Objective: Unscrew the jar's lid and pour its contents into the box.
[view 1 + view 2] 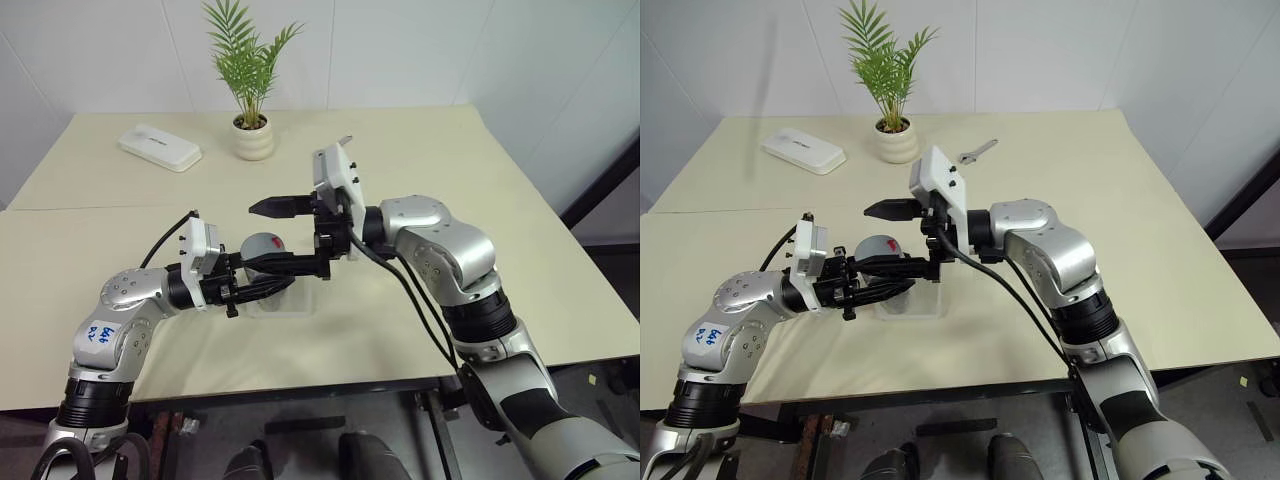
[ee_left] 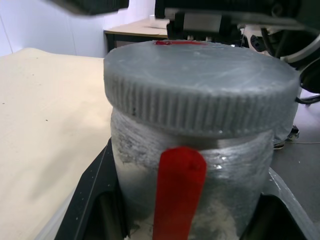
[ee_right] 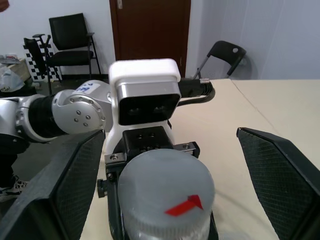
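Note:
My left gripper (image 1: 266, 276) is shut on the jar (image 2: 200, 185), a frosted cylinder with a red strip, and holds it upright well above the table. The grey ribbed lid (image 2: 200, 90) with a red mark sits on the jar. My right gripper (image 1: 254, 236) comes in from the right and is open. Its fingers (image 3: 75, 185) stand on either side of the lid (image 3: 165, 192) without touching it. The box (image 1: 290, 303), a clear shallow tray, lies on the table under the jar. The contents are hidden inside the jar.
A potted palm (image 1: 252, 137) stands at the back of the table, with a flat white case (image 1: 159, 147) to its left. A small wrench (image 1: 977, 152) lies to the right of the pot. The table's front edge (image 1: 300, 385) runs below both arms.

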You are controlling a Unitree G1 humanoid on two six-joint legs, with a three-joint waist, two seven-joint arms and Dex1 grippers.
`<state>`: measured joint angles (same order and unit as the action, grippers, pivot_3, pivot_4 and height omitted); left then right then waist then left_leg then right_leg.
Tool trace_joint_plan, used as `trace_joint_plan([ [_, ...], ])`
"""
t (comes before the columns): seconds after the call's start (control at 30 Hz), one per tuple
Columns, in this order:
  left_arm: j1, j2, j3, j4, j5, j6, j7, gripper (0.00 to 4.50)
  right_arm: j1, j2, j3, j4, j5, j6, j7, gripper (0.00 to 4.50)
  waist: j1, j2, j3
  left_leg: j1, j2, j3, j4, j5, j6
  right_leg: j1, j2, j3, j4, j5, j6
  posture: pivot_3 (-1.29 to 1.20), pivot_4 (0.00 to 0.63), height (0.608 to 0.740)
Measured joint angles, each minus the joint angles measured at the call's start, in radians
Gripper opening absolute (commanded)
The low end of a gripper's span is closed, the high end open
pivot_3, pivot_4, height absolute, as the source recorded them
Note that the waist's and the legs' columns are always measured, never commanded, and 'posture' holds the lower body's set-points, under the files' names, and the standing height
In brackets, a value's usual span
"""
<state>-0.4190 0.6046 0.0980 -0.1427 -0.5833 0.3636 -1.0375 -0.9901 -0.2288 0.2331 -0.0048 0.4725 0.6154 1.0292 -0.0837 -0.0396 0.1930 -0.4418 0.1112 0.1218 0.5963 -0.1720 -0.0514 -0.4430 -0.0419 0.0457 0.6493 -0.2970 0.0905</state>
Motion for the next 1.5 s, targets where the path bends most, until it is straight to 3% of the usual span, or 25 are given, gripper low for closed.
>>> trace_joint_plan([
  [0.6, -0.030, -0.004, -0.002, 0.008, 0.001, -0.003, 0.003, 1.96, -0.029, 0.030, 0.033, 0.124, -0.067, -0.070, 0.023, 4.44, 0.000, 0.000, 0.000, 0.000, 0.000, 0.000, 0.000, 0.000, 0.000, 0.000, 0.000, 0.000, 0.000, 0.000, 0.000, 0.00, 0.150, 0.740],
  [1.17, -0.025, -0.004, -0.003, 0.008, 0.001, -0.003, -0.001, 1.96, 0.008, -0.166, -0.090, 0.178, -0.029, -0.135, 0.177, 4.44, 0.000, 0.000, 0.000, 0.000, 0.000, 0.000, 0.000, 0.000, 0.000, 0.000, 0.000, 0.000, 0.000, 0.000, 0.000, 0.00, 0.150, 0.740],
  [1.5, -0.025, 0.000, -0.003, 0.008, 0.001, -0.002, -0.012, 1.96, 0.021, -0.184, -0.118, 0.186, 0.004, -0.127, 0.246, 4.44, 0.001, 0.000, 0.000, 0.000, 0.000, 0.000, 0.001, 0.000, 0.000, 0.000, 0.000, 0.001, 0.001, 0.000, 0.000, 0.00, 0.150, 0.740],
])
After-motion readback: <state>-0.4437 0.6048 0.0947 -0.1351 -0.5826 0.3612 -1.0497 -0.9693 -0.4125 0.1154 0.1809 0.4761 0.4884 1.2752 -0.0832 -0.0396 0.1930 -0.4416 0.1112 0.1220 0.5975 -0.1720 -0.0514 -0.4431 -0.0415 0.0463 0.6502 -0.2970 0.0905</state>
